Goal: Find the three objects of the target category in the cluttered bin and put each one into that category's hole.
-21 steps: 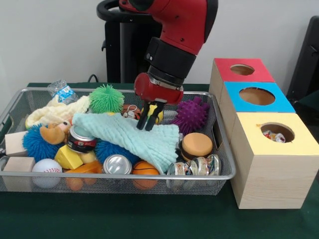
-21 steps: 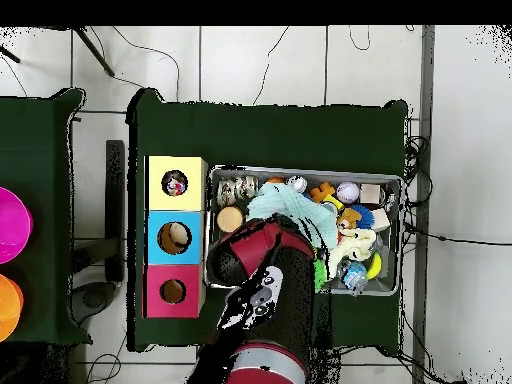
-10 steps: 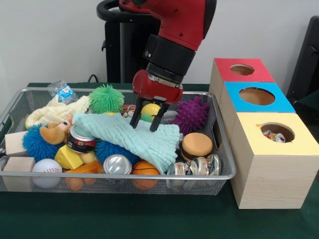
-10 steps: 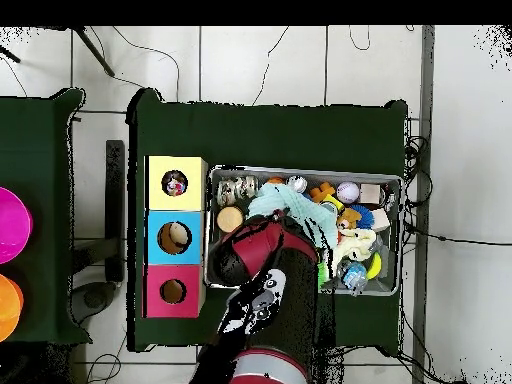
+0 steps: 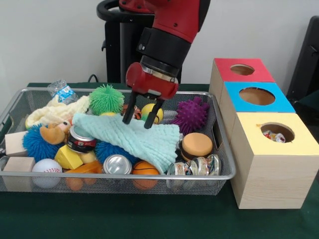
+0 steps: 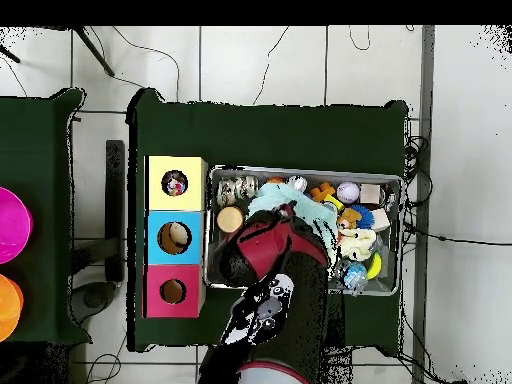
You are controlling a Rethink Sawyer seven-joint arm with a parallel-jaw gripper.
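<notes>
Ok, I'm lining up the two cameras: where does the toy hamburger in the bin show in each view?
Front view: the toy hamburger lies at the bin's right end, just behind the crushed cans at the near rim.
Overhead view: the toy hamburger lies at the bin's left end, beside the blue box.
Shared landmark: the yellow box stands just outside that same end of the bin.

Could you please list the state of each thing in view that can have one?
claw: open, empty, over the mint cloth
mint cloth: crumpled, draped over the toys
wire bin: full of clutter
yellow box: something shows in its hole
blue box: an item inside, seen from overhead
red box: hole looks dark
crushed can: lying on its side
plastic bottle: crumpled
</notes>
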